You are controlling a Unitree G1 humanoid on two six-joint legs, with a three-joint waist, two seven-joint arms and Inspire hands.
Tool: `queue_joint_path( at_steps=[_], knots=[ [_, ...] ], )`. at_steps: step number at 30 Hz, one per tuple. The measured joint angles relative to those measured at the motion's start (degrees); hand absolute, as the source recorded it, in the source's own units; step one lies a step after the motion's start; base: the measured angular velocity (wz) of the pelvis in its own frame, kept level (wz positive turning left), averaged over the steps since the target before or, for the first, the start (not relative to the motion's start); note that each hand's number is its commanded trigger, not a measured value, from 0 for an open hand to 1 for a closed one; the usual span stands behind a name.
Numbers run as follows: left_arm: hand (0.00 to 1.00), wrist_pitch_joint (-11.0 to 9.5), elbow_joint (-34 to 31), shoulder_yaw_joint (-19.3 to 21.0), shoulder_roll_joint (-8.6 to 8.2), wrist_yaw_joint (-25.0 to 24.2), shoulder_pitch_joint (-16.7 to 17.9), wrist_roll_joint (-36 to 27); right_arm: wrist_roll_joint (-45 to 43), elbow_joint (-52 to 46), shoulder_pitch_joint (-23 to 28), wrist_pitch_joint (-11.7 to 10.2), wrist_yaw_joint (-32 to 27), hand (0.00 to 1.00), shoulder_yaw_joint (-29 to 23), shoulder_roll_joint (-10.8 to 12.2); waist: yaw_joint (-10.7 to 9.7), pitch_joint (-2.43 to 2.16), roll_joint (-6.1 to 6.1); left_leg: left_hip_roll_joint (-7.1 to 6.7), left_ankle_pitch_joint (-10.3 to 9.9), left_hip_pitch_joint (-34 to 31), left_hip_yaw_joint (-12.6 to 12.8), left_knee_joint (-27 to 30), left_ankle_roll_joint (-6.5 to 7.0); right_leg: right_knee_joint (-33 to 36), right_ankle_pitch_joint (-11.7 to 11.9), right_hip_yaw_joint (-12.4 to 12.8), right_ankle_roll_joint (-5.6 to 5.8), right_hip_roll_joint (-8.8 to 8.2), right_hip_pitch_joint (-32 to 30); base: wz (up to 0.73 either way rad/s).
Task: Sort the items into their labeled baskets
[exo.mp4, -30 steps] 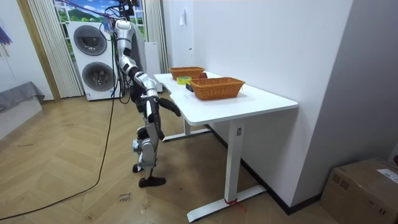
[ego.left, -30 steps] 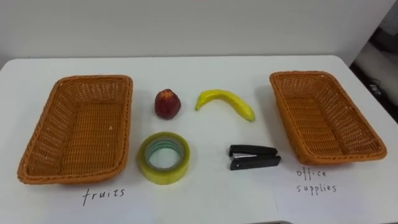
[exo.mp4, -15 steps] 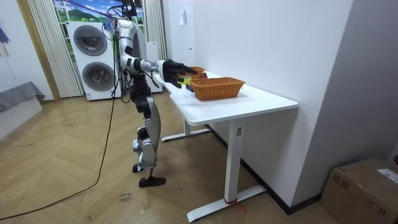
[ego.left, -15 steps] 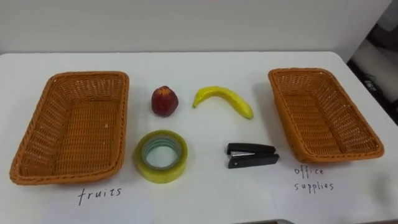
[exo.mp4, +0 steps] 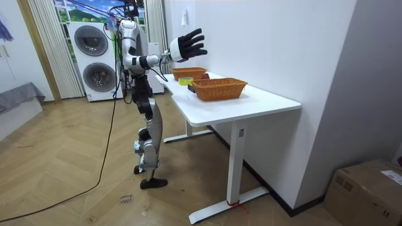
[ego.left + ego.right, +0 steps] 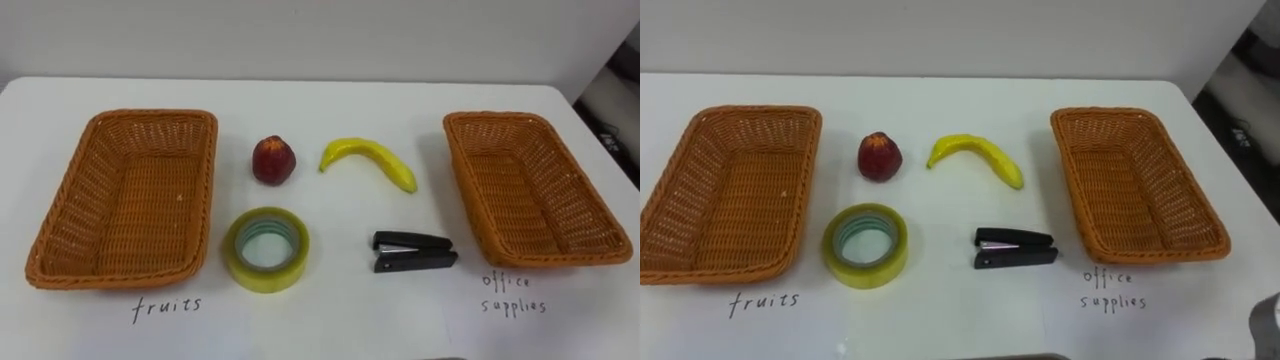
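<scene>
Nothing is sorted yet, as far as I can see from the head camera. Both baskets are empty. The left basket (image 6: 150, 116) and the right basket (image 6: 500, 118) sit well apart towards opposite ends of the white desk (image 6: 330, 92). Each has a handwritten note (image 6: 168, 306) on the desk in front of it (going by those, fruit goes left and office things go right).

All four items lie on the bare desk between the baskets. The red fruit (image 6: 273, 160), an apple I think, is just beside the left basket's far corner, with the banana (image 6: 368, 163) near it on its right. In front of them are the roll of tape (image 6: 265, 250), lying flat and close to the left basket, and the black stapler (image 6: 413, 251), closed and nearer the right basket.

In the room view the robot stands at the desk's edge. Its right hand (image 5: 186, 45) is held up in the air well above the desk, fingers spread wide, released and holding nothing, clear of every item.

So I judge the job to be at its very start. The red fruit and banana have to go left and the tape and stapler right, which makes four pick-and-place moves to do. The stapler looks the handiest first pick for the raised hand, while the tape will have to travel right across the desk.
</scene>
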Motion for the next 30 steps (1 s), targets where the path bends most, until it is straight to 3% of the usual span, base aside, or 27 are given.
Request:
queue_joint_path(
  at_steps=[4, 8, 18, 30],
  knots=[
    [0.00, -0.17, 1.88, -0.03, 0.09, 0.06, -1.05, 0.00, -2.82, -2.08, -1.48, -0.03, 1.16, 0.00, 0.50, -1.75, 0.30, 0.15, -0.39, -0.10, 0.00, 0.02, 0.08, 0.08, 0.00, -0.12, 0.01, 0.05, 0.01, 0.04, 0.13, 0.00],
    [0.00, -0.19, 2.04, -0.02, 0.15, 0.39, -1.13, -0.01, -4.43, -2.69, -1.87, -0.34, 2.63, 0.00, 2.01, -2.61, 1.02, -0.05, -0.73, 0.08, 0.00, 0.04, 0.05, 0.05, 0.00, -0.12, 0.04, 0.09, -0.02, 0.06, 0.08, 0.00],
    [0.00, -0.62, 4.02, -0.03, 1.06, 0.45, -1.05, 1.29, -16.69, -5.63, -3.14, -0.78, 8.28, 0.00, 5.68, -2.66, 2.31, -0.04, -0.55, 0.20, 0.00, 0.20, -0.99, 0.34, 0.00, -0.17, 0.05, -1.34, -0.02, -0.19, 0.89, 0.06],
    [0.00, -0.64, 4.49, -0.09, 1.27, -1.16, -2.89, 3.88, -19.31, -5.87, -4.00, -1.22, 18.69, 0.00, 10.02, -3.10, 3.19, -0.06, -0.99, 0.51, 0.04, 0.25, -0.87, 0.35, -0.08, -0.13, 0.30, -1.35, -0.33, -0.06, 1.03, 0.00]
  ],
)
